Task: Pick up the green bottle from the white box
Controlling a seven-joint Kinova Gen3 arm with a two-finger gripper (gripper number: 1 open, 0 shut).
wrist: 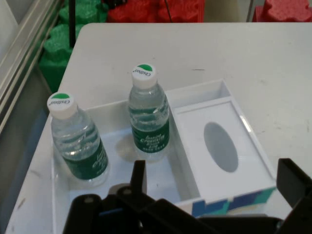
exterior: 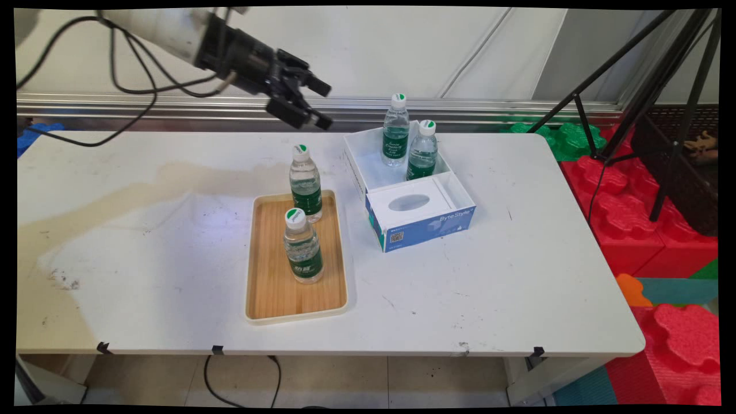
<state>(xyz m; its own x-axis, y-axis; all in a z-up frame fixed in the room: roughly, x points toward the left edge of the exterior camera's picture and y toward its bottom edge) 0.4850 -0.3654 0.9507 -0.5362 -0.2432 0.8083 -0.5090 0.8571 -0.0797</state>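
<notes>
Your gripper (exterior: 322, 104) hangs high above the table's (exterior: 144, 241) far side with its fingers apart and nothing between them, left of the blue and white box (exterior: 428, 227). The box's open rear compartment holds two upright water bottles: the far bottle (exterior: 395, 131) near its back wall and the near bottle (exterior: 422, 150) beside the divider. The wooden tray (exterior: 273, 287) holds two more upright, one at its far end (exterior: 305, 184) and one near its middle (exterior: 302, 246).
</notes>
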